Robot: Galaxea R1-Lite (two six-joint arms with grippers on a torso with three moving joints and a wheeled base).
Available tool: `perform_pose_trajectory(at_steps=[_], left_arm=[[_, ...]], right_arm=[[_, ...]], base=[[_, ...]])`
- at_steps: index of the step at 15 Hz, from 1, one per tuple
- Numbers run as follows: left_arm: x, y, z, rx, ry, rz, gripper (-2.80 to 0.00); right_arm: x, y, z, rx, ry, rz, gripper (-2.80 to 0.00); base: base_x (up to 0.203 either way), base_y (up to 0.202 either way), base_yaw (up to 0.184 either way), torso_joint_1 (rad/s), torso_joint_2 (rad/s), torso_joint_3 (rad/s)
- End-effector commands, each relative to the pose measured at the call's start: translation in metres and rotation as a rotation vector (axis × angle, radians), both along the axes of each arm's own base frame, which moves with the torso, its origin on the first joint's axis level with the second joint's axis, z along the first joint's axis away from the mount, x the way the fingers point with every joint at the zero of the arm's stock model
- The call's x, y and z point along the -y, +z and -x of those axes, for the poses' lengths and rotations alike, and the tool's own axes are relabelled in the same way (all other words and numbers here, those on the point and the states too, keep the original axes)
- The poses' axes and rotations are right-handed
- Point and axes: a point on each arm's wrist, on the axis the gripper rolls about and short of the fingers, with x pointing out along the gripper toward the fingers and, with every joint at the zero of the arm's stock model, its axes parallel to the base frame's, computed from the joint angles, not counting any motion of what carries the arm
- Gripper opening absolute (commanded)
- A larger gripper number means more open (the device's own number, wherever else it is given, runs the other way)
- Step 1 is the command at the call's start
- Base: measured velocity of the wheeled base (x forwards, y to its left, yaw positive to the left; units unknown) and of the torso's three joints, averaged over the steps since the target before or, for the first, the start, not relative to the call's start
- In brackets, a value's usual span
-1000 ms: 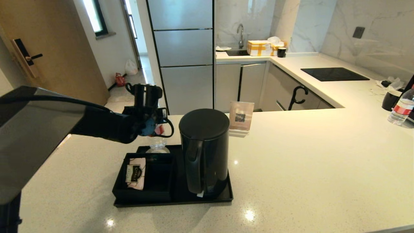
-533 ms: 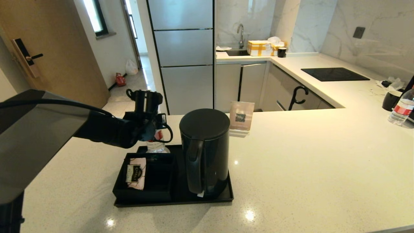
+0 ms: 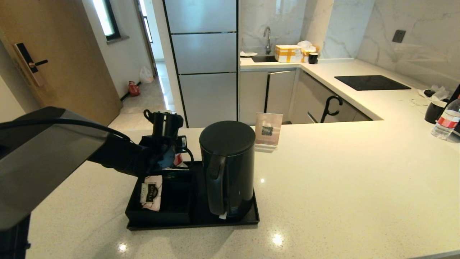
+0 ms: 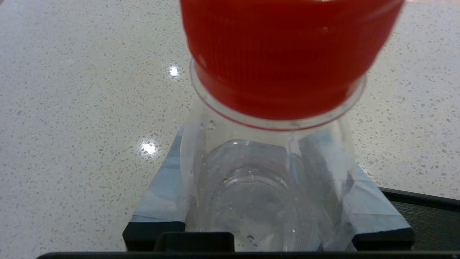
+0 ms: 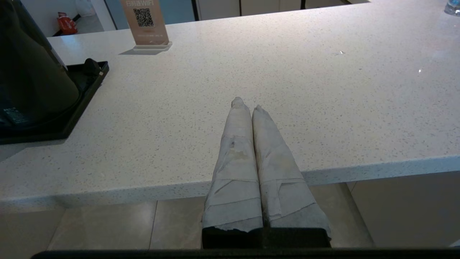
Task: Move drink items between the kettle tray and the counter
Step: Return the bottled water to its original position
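- The left tool (image 4: 267, 201) is clamped on the small water bottle (image 4: 273, 151), its padded fingers (image 4: 165, 194) pressing both sides of the clear body below the red cap (image 4: 287, 54).
- In the head view the left tool (image 3: 169, 154) holds the water bottle (image 3: 176, 160) at the far left corner of the kettle tray (image 3: 251, 220); whether the bottle's base touches the tray cannot be told.
- The black kettle (image 3: 227, 167) stands upright on the right part of the tray, handle toward the camera.
- A pink tea sachet (image 3: 151, 192) lies in the tray's square compartment box (image 3: 172, 212), left of the kettle.
- The tray sits on the pale tabletop (image 3: 341, 180).
- The right tool (image 5: 248, 104) hangs at the near edge of the tabletop, its wrapped fingers pressed together and holding nothing.
- A second bottle (image 3: 445, 120) stands far right beside a black mug (image 3: 434, 110).
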Motion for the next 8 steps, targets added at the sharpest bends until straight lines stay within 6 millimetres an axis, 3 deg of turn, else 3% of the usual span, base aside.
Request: perform_pose_trajectory(at_steps=[1, 3, 4, 8], left_arm=[[0.000, -0.002, 0.002, -0.002, 0.000, -0.002, -2.80], [0.001, -0.004, 0.005, -0.003, -0.002, -0.003, -2.80], [0.002, -0.005, 0.007, -0.002, -0.003, -0.003, 0.00], [0.005, -0.003, 0.015, 0.026, 0.013, -0.008, 0.00]], right_arm=[[0.000, 0.000, 0.000, 0.000, 0.000, -0.001, -2.80], [0.000, 0.000, 0.000, 0.000, 0.000, -0.001, -2.80], [0.000, 0.000, 0.000, 0.000, 0.000, -0.001, -2.80], [0.000, 0.000, 0.000, 0.000, 0.000, -0.001, -2.80]], base=[[0.000, 0.000, 0.000, 0.000, 0.00, 0.000], [0.000, 0.000, 0.000, 0.000, 0.00, 0.000], [0.000, 0.000, 0.000, 0.000, 0.00, 0.000], [0.000, 0.000, 0.000, 0.000, 0.00, 0.000]])
